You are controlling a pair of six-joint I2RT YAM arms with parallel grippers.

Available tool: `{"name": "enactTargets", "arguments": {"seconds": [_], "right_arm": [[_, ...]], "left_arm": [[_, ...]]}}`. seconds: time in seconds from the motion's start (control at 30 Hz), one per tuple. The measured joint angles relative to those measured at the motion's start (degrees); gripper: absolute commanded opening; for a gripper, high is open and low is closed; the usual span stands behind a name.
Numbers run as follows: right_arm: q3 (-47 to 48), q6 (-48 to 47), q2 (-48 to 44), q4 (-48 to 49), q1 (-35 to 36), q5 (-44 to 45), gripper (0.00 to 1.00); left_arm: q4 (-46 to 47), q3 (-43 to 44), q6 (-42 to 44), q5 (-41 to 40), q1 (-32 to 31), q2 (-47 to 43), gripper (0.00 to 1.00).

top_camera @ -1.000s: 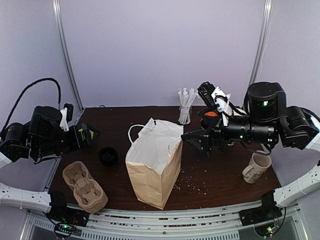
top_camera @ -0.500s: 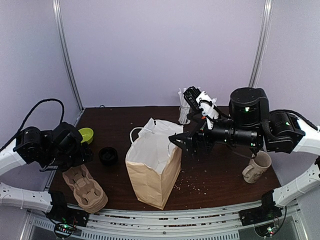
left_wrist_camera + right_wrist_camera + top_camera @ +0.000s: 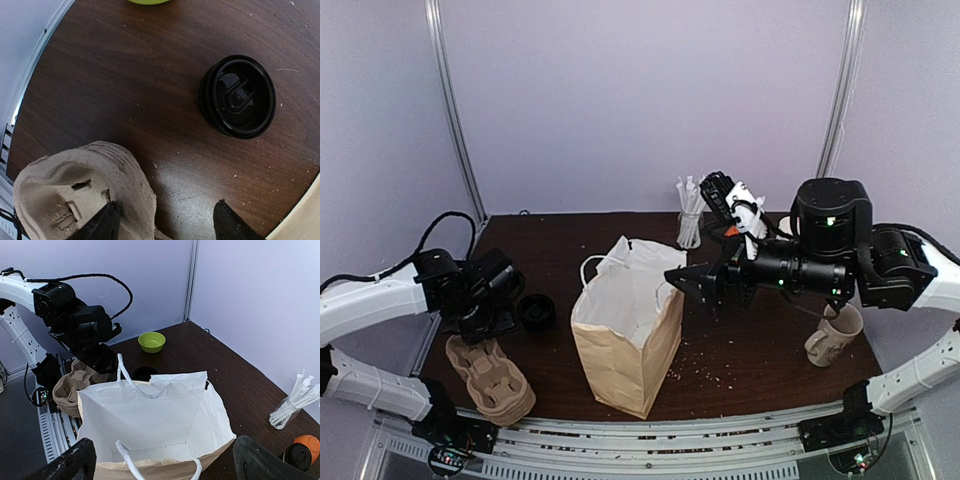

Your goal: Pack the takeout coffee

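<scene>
A low stack of black cup lids lies on the dark table left of the paper bag (image 3: 625,340). My left gripper (image 3: 500,318) points down just left of the lids, over the rim of the pulp carrier stack (image 3: 80,195). It is open (image 3: 165,227), with only table and the carrier's edge below it. My right gripper (image 3: 688,282) hovers open at the bag's upper right rim, and the white inside of the bag (image 3: 150,425) shows empty between its fingers (image 3: 167,465). The lids peek out behind the bag.
A green bowl (image 3: 151,341) sits at the back left. A jar of wrapped straws (image 3: 692,215) stands at the back, with an orange-topped item (image 3: 305,447) beside it. A cream mug (image 3: 832,335) is under the right arm. The carrier stack (image 3: 490,375) lies at the front left.
My left arm has come lower and turned down beside the lids, its jaws narrowing. My right gripper has shifted a little left, to the bag's rim.
</scene>
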Motion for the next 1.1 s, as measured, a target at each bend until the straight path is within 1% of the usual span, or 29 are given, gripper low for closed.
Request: {"name": "enactTargets", "arguments": {"seconds": [0.23, 0.3, 0.43, 0.63, 0.9, 1.1], "right_arm": [[-0.9, -1.1, -1.2, 0.8, -0.3, 0.0, 0.98], [-1.2, -1.2, -1.2, 0.8, -0.5, -0.2, 0.98], [-1.5, -1.3, -1.2, 0.8, -0.9, -0.5, 0.98], [-1.9, -1.3, -1.2, 1.4, -1.4, -0.9, 0.98], [-2.6, -1.2, -1.2, 1.9, -1.6, -1.6, 0.98], [-2.8, -1.2, -1.2, 2.0, -1.7, -1.7, 0.98]], "left_arm": [[2.5, -2.4, 0.6, -0.2, 0.8, -0.2, 0.62], [2.9, -2.7, 0.7, -0.2, 0.8, -0.3, 0.65], [3.0, -2.8, 1.0, 0.2, 0.8, -1.0, 0.74], [-0.5, -1.3, 1.2, 2.1, 0.8, -2.3, 0.76], [-3.7, -0.4, 0.8, 4.2, 0.8, -3.8, 0.75], [-3.9, -2.2, 0.0, 4.3, 0.8, -5.7, 0.68]]}}
